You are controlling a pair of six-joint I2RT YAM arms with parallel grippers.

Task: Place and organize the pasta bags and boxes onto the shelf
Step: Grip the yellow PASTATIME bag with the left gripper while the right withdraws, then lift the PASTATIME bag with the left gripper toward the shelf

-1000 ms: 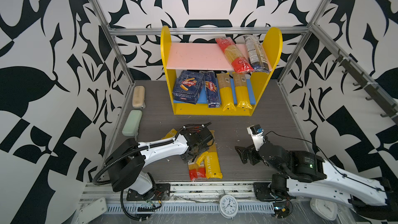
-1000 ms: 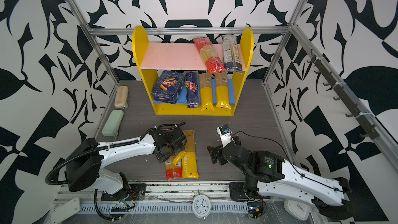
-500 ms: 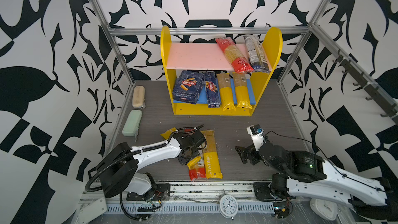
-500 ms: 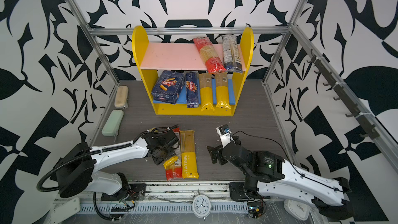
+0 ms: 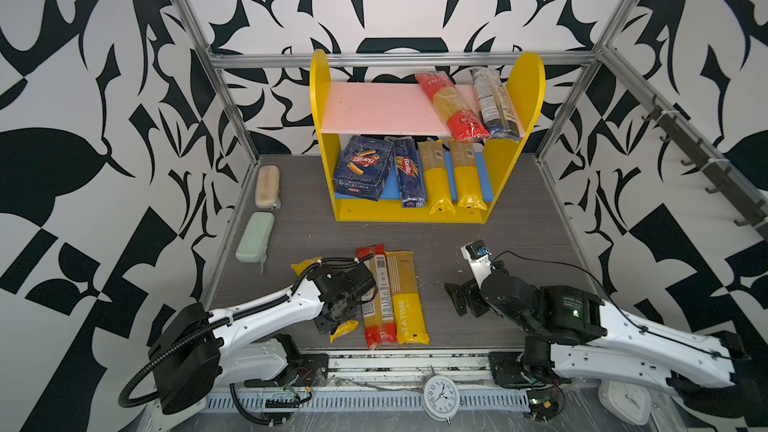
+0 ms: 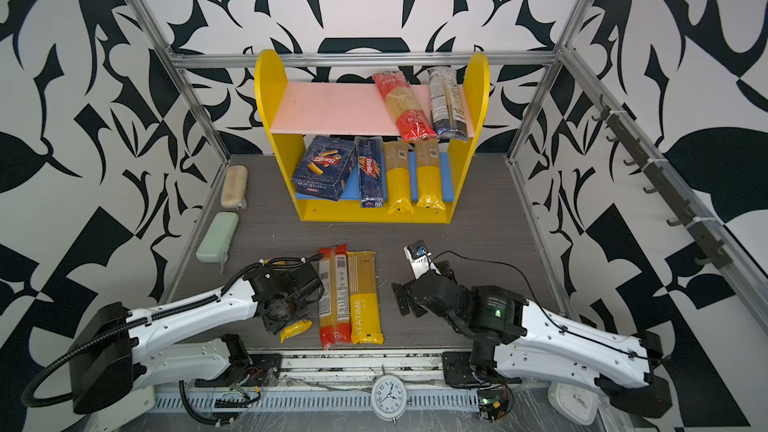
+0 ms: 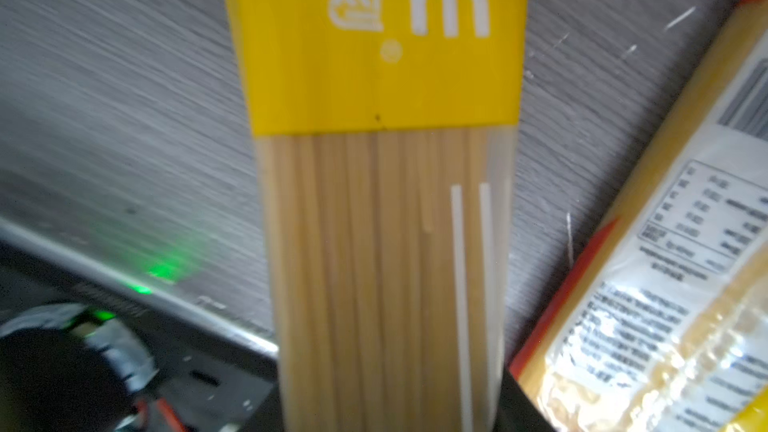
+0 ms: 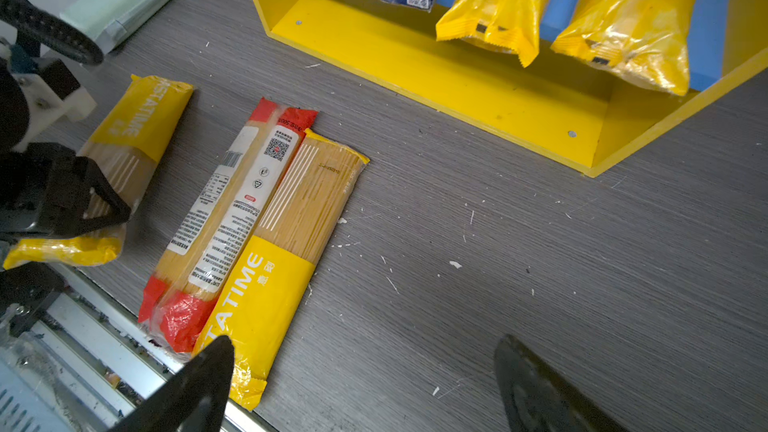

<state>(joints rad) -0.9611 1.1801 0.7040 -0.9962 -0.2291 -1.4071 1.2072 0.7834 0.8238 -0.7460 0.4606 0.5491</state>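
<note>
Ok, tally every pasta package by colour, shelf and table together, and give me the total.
Blue Barilla boxes: 2
Yellow-ended bags: 4
Red-ended bags: 2
Dark blue bag with white label: 1
Total: 9
</note>
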